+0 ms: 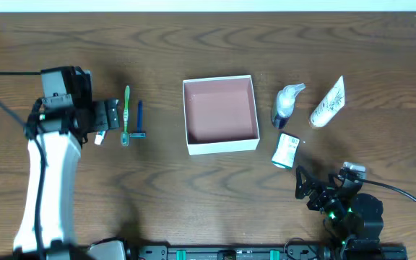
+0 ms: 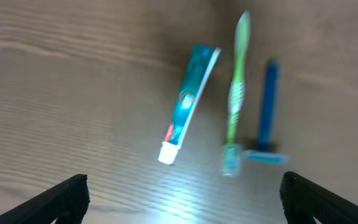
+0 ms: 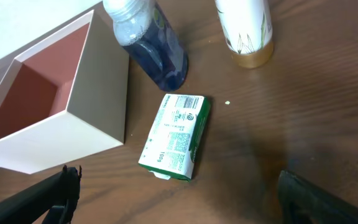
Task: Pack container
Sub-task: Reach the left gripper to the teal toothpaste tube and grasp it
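— What's the container (image 1: 220, 115) like, and where?
— Square and shallow, with thin white walls and a dusty pink inside. It sits mid-worktop (image 1: 193, 195).
— Any writing?
— "100g" on the green-and-white carton (image 3: 174, 137). The toothpaste tube (image 2: 188, 102) is too blurred to read.
— The tools?
— Left tool (image 2: 185, 194) and right tool (image 3: 179, 198) are both spread wide, holding nothing.

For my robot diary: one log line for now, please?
container empty | left gripper open over toothpaste | right gripper open near carton
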You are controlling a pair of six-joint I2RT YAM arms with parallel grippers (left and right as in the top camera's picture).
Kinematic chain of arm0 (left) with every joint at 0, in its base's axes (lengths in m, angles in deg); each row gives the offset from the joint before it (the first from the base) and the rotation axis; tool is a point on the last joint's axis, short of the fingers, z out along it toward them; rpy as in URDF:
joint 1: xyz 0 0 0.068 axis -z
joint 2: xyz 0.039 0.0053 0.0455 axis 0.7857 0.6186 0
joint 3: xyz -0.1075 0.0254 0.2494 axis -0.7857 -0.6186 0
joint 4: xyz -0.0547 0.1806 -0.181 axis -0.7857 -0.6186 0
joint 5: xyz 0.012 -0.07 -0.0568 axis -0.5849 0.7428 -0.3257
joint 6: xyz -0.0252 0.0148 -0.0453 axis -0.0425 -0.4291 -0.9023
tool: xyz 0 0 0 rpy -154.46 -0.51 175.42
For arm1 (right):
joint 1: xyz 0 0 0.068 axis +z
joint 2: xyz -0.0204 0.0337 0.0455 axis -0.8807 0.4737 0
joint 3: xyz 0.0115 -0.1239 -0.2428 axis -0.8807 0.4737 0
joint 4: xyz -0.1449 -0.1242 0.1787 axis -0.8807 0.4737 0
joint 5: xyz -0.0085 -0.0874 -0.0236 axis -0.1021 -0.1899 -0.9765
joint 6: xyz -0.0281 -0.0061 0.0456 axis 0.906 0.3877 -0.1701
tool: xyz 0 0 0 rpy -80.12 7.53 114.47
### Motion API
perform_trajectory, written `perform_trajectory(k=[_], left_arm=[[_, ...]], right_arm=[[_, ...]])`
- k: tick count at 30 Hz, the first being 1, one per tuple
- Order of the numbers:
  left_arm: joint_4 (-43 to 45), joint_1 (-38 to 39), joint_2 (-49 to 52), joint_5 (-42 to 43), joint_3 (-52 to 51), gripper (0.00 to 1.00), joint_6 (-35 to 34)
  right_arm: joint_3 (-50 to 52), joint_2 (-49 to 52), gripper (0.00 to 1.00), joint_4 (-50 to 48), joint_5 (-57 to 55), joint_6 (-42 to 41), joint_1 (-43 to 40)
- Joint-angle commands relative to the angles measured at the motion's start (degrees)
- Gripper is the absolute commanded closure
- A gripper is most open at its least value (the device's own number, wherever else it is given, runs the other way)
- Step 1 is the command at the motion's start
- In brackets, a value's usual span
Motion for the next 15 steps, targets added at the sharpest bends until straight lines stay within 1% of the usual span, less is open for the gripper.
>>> perform_trajectory(k=[1,3,4,5,9,11,15], left_arm=[[0.28,-2.14,4.46,-0.66,0.92,0.02,11.04],[0.79,-3.23,7.30,-0.66,0.92,0.02,14.82],[1.27,-3.65,8.48,-0.66,0.92,0.02,15.56],[1.88,-4.13,9.79,-0.66,0.92,0.01,16.00],[4.11,-5.05,14.69,-0.59,0.92,0.06,16.13],[4.35,-4.92,16.76,-0.39,0.92,0.08,17.27],[6.51,-4.07,20.41,-0.42,0.92,0.08,17.31]], right_arm=[[0.04,-0.35,0.01,0.02,-0.15,-0.79,-0.42],[0.04,-0.35,0.01,0.02,-0.15,-0.79,-0.42],[0.04,-0.35,0.01,0.02,-0.15,-0.79,-0.42],[0.04,-0.35,0.01,0.02,-0.15,-0.79,-0.42],[0.04,-0.35,0.01,0.02,-0.15,-0.79,-0.42],[0.04,-0.35,0.01,0.02,-0.15,-0.79,-0.42],[0.04,-0.35,0.01,0.02,-0.15,-0.79,-0.42]])
